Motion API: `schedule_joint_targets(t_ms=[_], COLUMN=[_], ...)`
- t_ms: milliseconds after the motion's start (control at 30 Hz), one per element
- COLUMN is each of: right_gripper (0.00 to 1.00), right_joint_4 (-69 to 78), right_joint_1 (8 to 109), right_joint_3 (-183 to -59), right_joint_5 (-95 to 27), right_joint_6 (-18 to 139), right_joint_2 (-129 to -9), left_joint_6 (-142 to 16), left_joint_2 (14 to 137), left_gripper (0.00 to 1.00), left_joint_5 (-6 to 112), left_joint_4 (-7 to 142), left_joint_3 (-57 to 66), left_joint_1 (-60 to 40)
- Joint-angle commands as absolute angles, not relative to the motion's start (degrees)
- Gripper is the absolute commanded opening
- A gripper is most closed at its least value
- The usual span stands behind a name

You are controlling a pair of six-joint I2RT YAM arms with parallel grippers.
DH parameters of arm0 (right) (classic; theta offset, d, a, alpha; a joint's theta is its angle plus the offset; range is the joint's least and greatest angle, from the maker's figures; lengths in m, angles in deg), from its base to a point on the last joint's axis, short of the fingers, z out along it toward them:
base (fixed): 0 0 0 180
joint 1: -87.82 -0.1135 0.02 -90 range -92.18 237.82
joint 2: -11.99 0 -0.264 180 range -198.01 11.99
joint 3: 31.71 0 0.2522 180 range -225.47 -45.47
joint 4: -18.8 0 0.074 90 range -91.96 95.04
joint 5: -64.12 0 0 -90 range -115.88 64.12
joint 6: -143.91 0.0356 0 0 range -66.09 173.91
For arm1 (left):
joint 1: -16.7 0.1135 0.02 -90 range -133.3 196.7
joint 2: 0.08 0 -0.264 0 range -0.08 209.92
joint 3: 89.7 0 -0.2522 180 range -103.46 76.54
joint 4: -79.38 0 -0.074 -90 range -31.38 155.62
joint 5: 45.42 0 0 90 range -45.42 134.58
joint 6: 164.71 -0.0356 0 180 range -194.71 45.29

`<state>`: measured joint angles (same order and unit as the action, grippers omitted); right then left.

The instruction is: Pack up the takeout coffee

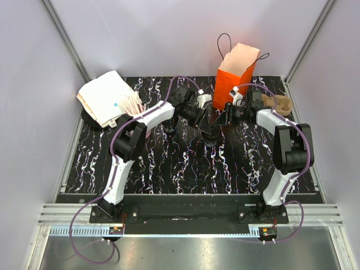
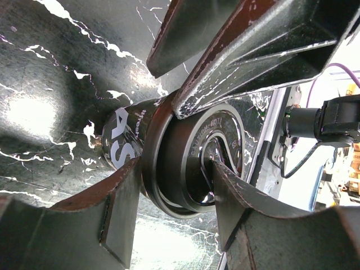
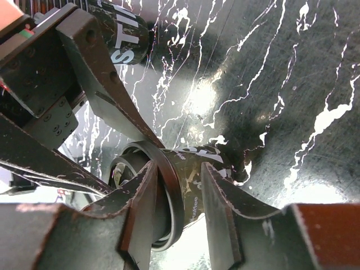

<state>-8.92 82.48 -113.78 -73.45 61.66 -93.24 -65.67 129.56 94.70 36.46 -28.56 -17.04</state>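
Note:
The takeout coffee (image 1: 210,136), a small black cup with a dark lid (image 2: 191,163), stands mid-table in front of the orange bag (image 1: 235,73). My left gripper (image 2: 174,169) is shut on it at the lid: one finger lies against the cup wall under the rim, the other finger (image 2: 242,208) presses on the lid top. From the other side my right gripper (image 3: 179,174) straddles the same cup (image 3: 194,169), jaws part shut at the lid and printed wall. In the top view the two grippers (image 1: 203,125) (image 1: 220,121) meet over the cup and hide part of it.
A second black cup (image 3: 126,34), with no lid, stands just left of the grippers. At the back left are a pink cup of wooden sticks (image 1: 135,106) and a stack of white napkins (image 1: 104,95). A cardboard holder (image 1: 281,104) sits right of the bag.

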Motion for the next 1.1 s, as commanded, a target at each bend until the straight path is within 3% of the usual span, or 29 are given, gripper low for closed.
schedule_joint_targets(t_ms=[0,767,900,1067], right_gripper=[0.41,0.42,0.48,0.66], right_joint_4=[-15.1,-19.2,-19.4,-20.5], right_joint_1=[80.7,78.9,79.0,80.6], right_joint_3=[-110.6,-105.7,-106.0,-110.5], right_joint_5=[-68.2,-62.1,-63.1,-64.5], right_joint_6=[55.4,47.0,46.9,47.9], right_joint_2=[-92.7,-88.9,-88.4,-84.7], left_joint_6=[-70.8,-72.3,-72.5,-72.6], left_joint_2=[134.8,134.7,134.6,134.2], left_gripper=[0.43,0.42,0.42,0.42], left_joint_5=[82.2,80.3,79.9,79.8], left_joint_4=[31.8,30.1,30.1,30.1], left_joint_3=[-27.2,-27.5,-27.5,-27.3], left_joint_1=[-18.1,-18.5,-18.9,-18.9])
